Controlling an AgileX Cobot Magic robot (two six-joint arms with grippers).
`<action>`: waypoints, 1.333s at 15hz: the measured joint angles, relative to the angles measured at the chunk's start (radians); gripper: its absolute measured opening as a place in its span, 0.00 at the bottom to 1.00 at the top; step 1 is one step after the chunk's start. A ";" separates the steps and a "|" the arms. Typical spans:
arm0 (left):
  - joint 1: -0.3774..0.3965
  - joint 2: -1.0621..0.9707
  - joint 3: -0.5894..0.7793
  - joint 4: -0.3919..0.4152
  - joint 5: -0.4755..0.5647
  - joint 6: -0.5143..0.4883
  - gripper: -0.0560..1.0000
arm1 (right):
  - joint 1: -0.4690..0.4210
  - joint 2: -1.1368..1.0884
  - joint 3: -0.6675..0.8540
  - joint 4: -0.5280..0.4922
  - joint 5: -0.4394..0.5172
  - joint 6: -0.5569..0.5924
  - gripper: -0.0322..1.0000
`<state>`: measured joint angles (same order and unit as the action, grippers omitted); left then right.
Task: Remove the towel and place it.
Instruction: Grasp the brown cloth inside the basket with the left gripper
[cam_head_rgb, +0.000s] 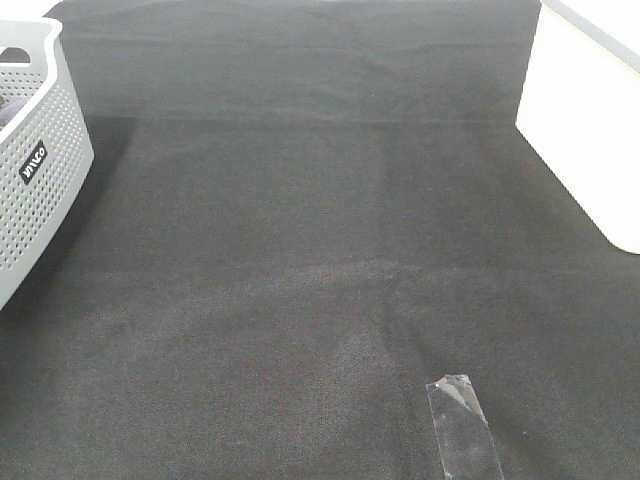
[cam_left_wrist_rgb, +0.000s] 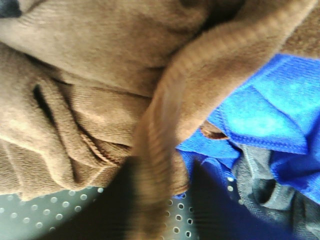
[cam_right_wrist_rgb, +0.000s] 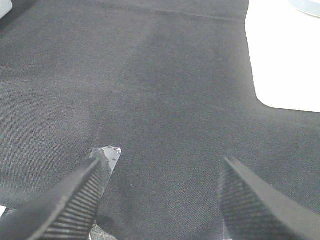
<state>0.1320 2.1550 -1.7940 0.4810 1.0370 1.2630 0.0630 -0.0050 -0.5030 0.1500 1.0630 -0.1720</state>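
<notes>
The right gripper (cam_right_wrist_rgb: 162, 161) is held spread wide and empty above the black table cloth (cam_head_rgb: 300, 250), near a strip of clear tape (cam_head_rgb: 462, 420). Farther off at the left, the brown towel (cam_left_wrist_rgb: 100, 75) is seen bunched inside a white perforated basket (cam_head_rgb: 40, 160), against a blue cloth (cam_left_wrist_rgb: 260, 115). The fingers of the left gripper are not made out, so its hold cannot be told.

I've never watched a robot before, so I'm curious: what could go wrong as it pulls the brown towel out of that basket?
1. The blue cloth lies partly under a fold of the towel, so it might get dragged out too.
2. The towel is bunched up, and a grip on just one loose fold could slip.
3. The basket is perforated plastic and looks light. It might shift or tip if the towel snags.
</notes>
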 joint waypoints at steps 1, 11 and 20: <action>0.000 0.000 0.000 -0.001 -0.004 -0.004 0.09 | 0.000 0.000 0.000 0.000 0.000 0.000 0.63; -0.013 -0.010 0.000 -0.069 -0.108 -0.273 0.05 | 0.000 0.000 0.000 0.000 0.000 0.000 0.63; -0.051 -0.403 0.000 -0.206 -0.010 -0.487 0.05 | 0.000 0.000 0.000 0.001 0.000 0.000 0.63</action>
<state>0.0810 1.7520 -1.7940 0.2750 1.0270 0.7760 0.0630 -0.0050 -0.5030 0.1510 1.0630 -0.1720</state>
